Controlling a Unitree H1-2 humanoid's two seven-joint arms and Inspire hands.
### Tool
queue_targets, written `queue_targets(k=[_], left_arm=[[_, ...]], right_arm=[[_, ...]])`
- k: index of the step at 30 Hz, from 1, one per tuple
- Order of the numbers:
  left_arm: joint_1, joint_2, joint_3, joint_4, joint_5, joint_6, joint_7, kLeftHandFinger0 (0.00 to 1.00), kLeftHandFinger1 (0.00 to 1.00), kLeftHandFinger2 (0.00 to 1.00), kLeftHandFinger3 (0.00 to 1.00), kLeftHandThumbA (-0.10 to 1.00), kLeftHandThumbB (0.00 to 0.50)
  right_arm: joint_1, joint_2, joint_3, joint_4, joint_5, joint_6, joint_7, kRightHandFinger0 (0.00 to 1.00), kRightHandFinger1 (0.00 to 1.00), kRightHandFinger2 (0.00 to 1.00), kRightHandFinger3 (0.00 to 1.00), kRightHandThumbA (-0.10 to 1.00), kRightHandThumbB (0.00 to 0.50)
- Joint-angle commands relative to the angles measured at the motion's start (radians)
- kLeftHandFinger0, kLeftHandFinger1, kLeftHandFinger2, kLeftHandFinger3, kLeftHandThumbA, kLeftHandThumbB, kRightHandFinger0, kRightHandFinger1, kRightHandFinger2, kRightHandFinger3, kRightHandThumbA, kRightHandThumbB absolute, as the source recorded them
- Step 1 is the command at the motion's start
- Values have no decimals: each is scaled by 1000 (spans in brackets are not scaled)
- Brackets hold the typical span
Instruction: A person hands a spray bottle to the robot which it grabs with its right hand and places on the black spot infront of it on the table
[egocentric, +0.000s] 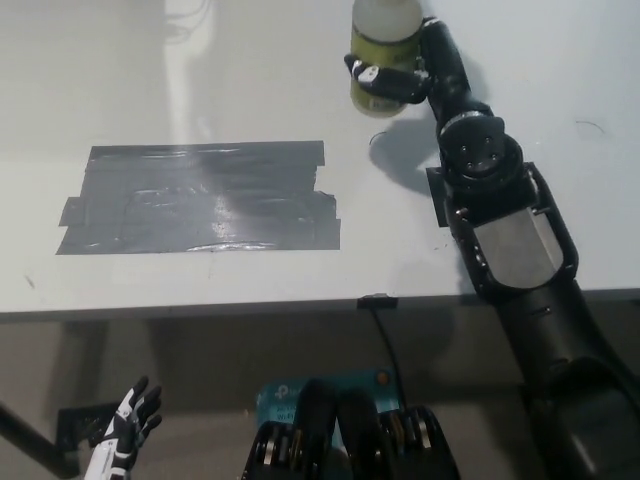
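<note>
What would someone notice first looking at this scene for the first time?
The black right hand at the top, closed around a spray bottle of yellowish liquid above the white table. Next, the big dark taped patch on the table, left of the bottle and nearer the robot. The white left hand rests low at the bottom left, below the table edge.

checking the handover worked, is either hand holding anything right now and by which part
The right hand holds the spray bottle, fingers wrapped around its lower body. The left hand, low at the left, holds nothing.
</note>
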Motion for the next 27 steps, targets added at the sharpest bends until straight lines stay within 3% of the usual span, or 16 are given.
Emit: queue_targets(k=[1,6,10,13,20,27], left_arm=[[6,8,-2,-22,-11,-42,-8,1000,1000,1000,1000,980,208],[7,8,-1,-19,-13,-47,-8,1000,1000,1000,1000,965,199],[8,7,-1,-24,-15,-42,-8,1000,1000,1000,1000,966,198],[11,9,4,-29,-22,-34,-8,1000,1000,1000,1000,953,188],[22,8,6,-27,-16,-31,-3,1000,1000,1000,1000,972,196],[37,7,6,-30,-22,-38,-4,1000,1000,1000,1000,962,159]], right_arm=[[-67,20,-37,-83,-31,-136,-127,45,425,802,710,-29,207],[-51,27,-59,-85,-12,-176,-138,53,434,804,715,-81,176],[-33,22,-64,-86,-19,-193,-148,1,351,713,699,-70,147],[9,8,-80,-92,-19,-208,-168,0,361,713,643,-48,161],[85,-30,-100,-72,-14,-252,-174,20,380,713,648,-38,155],[144,-59,-114,-14,-16,-301,-192,43,406,747,681,-14,155]])
